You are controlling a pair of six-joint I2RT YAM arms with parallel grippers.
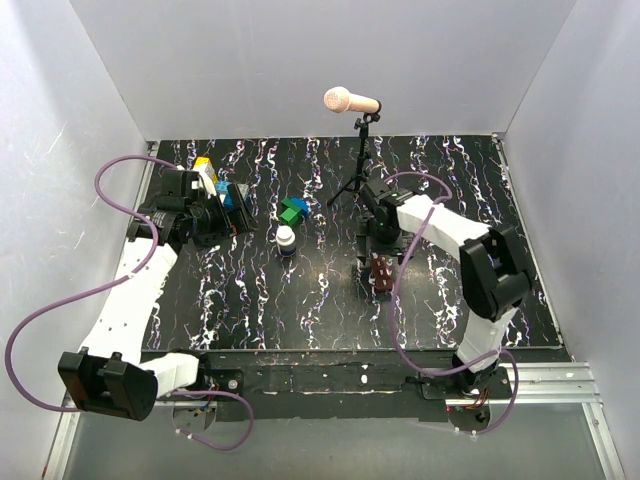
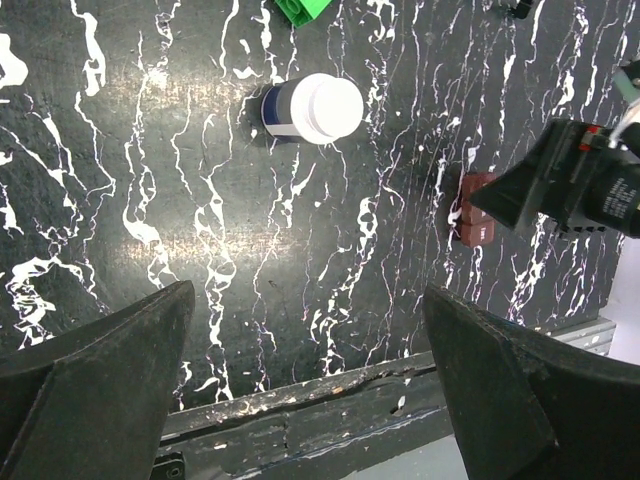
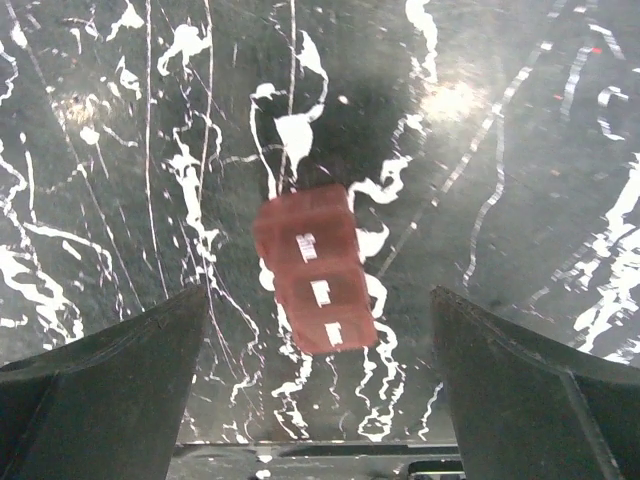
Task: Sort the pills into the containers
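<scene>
A black desk (image 1: 250,290) veined with white sat inside pale walls on three sides, with a metal rail along its near edge. The reddish-brown pill container (image 1: 381,275) lay flat on the right half of the desk, well clear of the right and near edges, with bare desk on every side. Lid segments with small white marks ran in a row along its top.

The right end effector (image 3: 320,300) hung directly over the container with its two dark fingers (image 3: 110,380) spread wide. One finger stood to each side of the box with open desk between, neither touching it.

The left end effector (image 2: 308,300) was over the far left part of the desk, also spread wide and holding nothing. A broad stretch of bare desk showed between its fingers.

A white-capped bottle (image 1: 286,240) stood upright near the middle, well apart from the container. Green and blue blocks (image 1: 293,210) sat just behind it. A microphone stand (image 1: 358,170) rose at the far centre, close behind the right arm.
</scene>
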